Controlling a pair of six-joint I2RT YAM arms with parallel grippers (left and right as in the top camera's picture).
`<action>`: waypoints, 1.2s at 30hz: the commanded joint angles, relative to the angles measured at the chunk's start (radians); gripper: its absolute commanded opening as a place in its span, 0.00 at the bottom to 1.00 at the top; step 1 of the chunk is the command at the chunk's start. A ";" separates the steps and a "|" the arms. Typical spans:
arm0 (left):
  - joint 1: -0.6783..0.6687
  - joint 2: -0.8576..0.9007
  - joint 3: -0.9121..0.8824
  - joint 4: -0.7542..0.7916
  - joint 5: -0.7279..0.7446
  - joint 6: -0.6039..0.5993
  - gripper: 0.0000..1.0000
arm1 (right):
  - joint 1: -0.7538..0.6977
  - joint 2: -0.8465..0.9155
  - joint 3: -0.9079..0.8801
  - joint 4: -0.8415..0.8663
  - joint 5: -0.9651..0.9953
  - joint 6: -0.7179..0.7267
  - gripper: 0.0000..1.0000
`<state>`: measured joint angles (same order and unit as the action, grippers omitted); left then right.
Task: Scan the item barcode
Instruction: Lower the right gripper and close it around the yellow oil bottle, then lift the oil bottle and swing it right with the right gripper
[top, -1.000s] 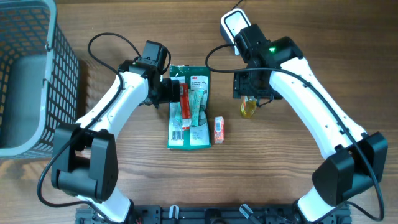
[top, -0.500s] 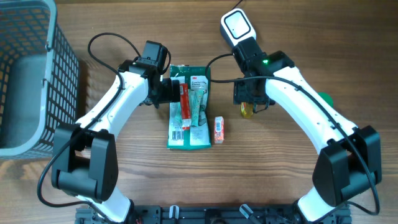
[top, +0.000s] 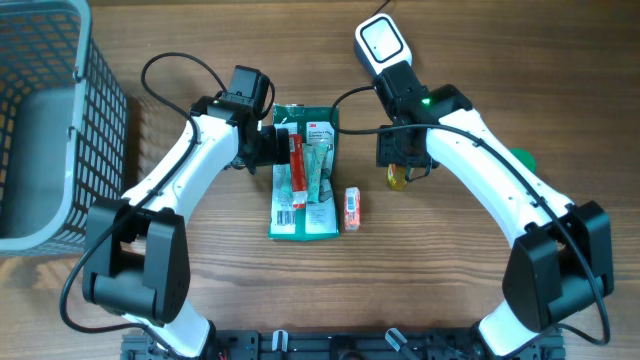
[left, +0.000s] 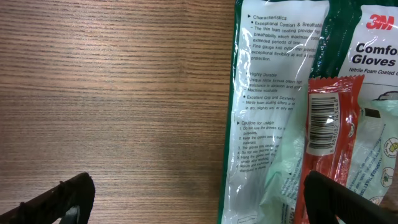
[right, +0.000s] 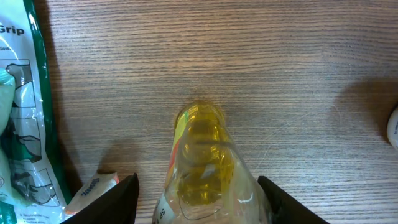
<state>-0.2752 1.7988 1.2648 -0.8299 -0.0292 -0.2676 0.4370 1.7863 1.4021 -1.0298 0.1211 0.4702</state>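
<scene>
The yellow bottle (right: 202, 168), right of the glove packet (top: 305, 170), is straddled by the right gripper (right: 198, 193), jaws parted (not yet clamped), presumably for carrying to the far scanner (top: 381, 42); the left gripper (left: 199, 199) is held spread wide over the packet.

The light brown wooden table (top: 420, 280) carries a grey wire-mesh basket (top: 100, 90) at its left edge. Near the middle lies a flat green and white plastic glove package (top: 320, 215), with a small orange box (top: 351, 209) just beside its right edge. Further right, a clear yellow bottle (top: 398, 177) stands upright. A white handheld scanner (top: 380, 42) lies at the far edge.
</scene>
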 joint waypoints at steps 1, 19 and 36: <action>-0.003 -0.016 -0.005 0.000 -0.006 -0.002 1.00 | -0.005 -0.053 -0.008 0.003 0.010 0.000 0.64; -0.003 -0.016 -0.005 0.000 -0.006 -0.002 1.00 | -0.029 -0.073 -0.085 0.060 -0.048 0.000 0.61; -0.003 -0.016 -0.005 0.000 -0.006 -0.002 1.00 | -0.029 -0.073 -0.102 0.109 -0.047 -0.023 0.57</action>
<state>-0.2752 1.7988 1.2648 -0.8299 -0.0292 -0.2676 0.4088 1.7008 1.3083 -0.9192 0.0853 0.4583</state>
